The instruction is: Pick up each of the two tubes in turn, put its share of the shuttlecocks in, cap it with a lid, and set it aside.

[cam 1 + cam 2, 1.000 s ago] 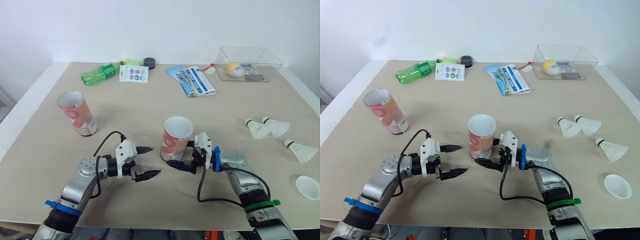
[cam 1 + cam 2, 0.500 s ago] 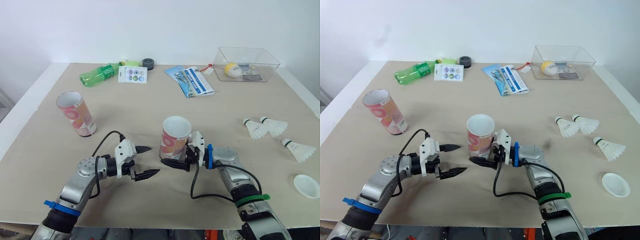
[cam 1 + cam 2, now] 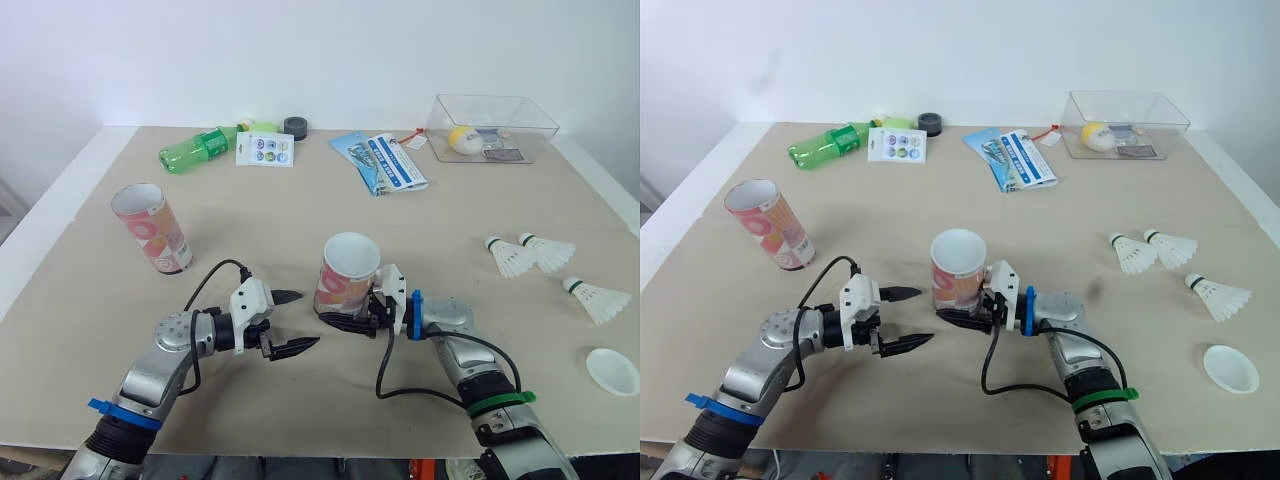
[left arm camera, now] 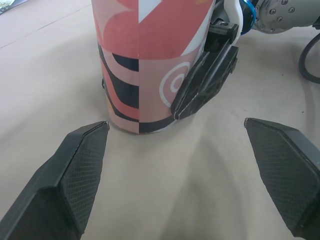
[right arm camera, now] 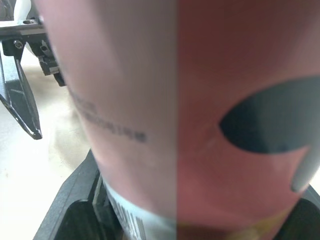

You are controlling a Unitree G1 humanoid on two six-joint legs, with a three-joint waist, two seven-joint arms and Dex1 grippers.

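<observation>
An open pink patterned tube (image 3: 348, 275) stands upright at the table's middle front. My right gripper (image 3: 335, 310) holds its base, one black finger (image 4: 205, 85) lying flat against the tube's side, the other behind it. The tube (image 5: 200, 100) sits deep between those fingers in the right wrist view. My left gripper (image 3: 305, 320) is open just left of the tube, its fingers (image 4: 75, 175) apart and touching nothing. A second tube (image 3: 152, 228) stands at the left. Three shuttlecocks (image 3: 510, 258) (image 3: 552, 251) (image 3: 600, 300) lie at the right, with a white lid (image 3: 613, 372) near the front right edge.
Along the back lie a green bottle (image 3: 200, 150), a sticker card (image 3: 267, 148), a dark round piece (image 3: 297, 126), leaflets (image 3: 385, 162) and a clear box (image 3: 495, 125) holding a ball. Bare tabletop separates the two tubes.
My right gripper has slid left, further around the middle tube's base. The left gripper has stayed where it was, open.
</observation>
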